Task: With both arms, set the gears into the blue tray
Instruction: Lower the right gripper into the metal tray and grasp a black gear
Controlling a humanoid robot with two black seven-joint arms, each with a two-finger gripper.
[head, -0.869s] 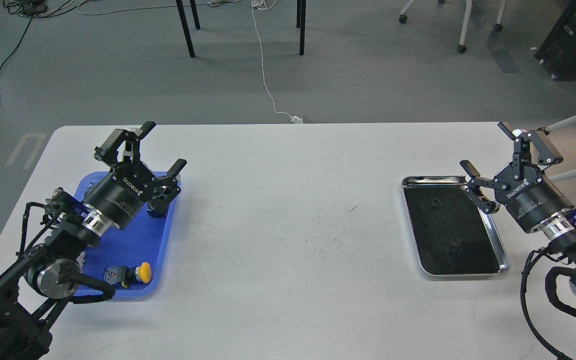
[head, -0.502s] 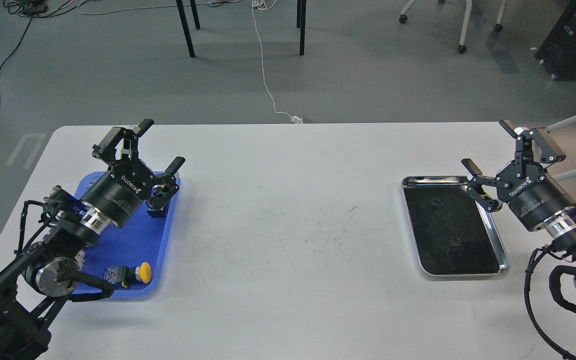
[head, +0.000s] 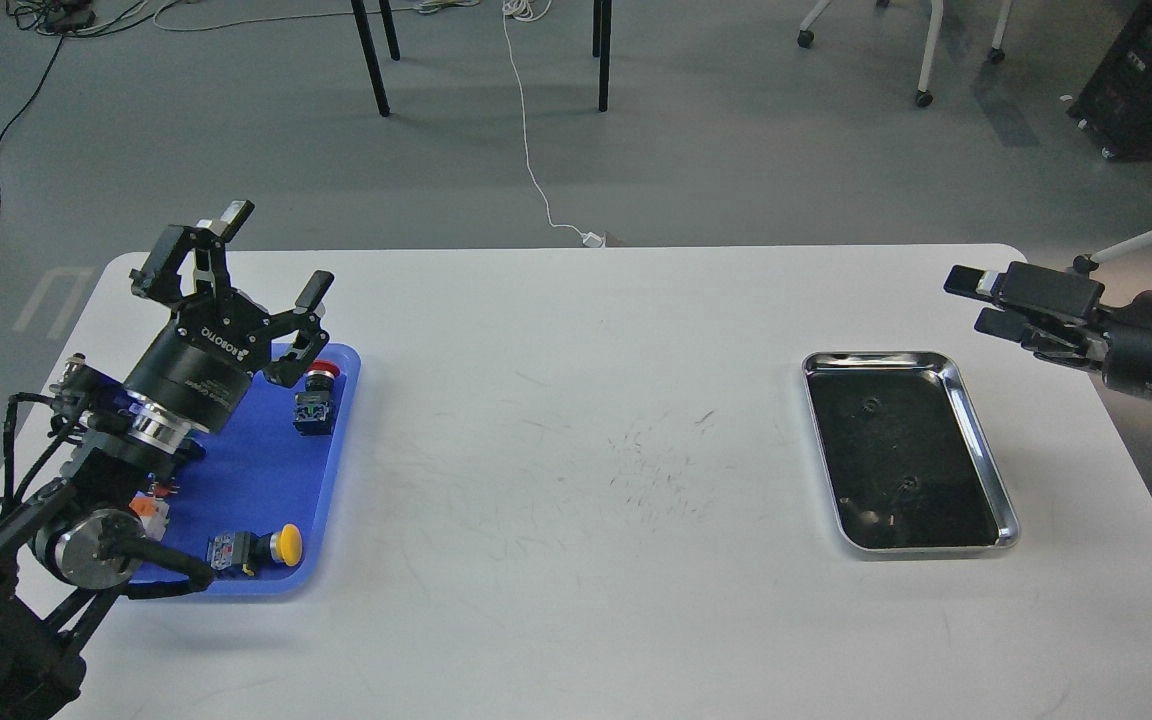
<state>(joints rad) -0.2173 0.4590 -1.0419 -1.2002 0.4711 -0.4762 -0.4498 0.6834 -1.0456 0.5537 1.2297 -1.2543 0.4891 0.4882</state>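
The blue tray [head: 256,470] lies at the table's left, partly hidden by my left arm. My left gripper [head: 278,250] hangs open and empty above the tray's far end. Two tiny black gears [head: 869,404] [head: 906,485] rest on the black liner of the silver tray [head: 1004,490] at the right. My right gripper [head: 972,300] hovers beyond that tray's far right corner, turned side-on and pointing left, its fingers apart with nothing between them.
In the blue tray sit a red-capped switch [head: 317,392], a yellow-capped switch [head: 261,547] and an orange part [head: 146,506] by my left wrist. Chair and table legs stand on the floor beyond the white table [head: 586,480].
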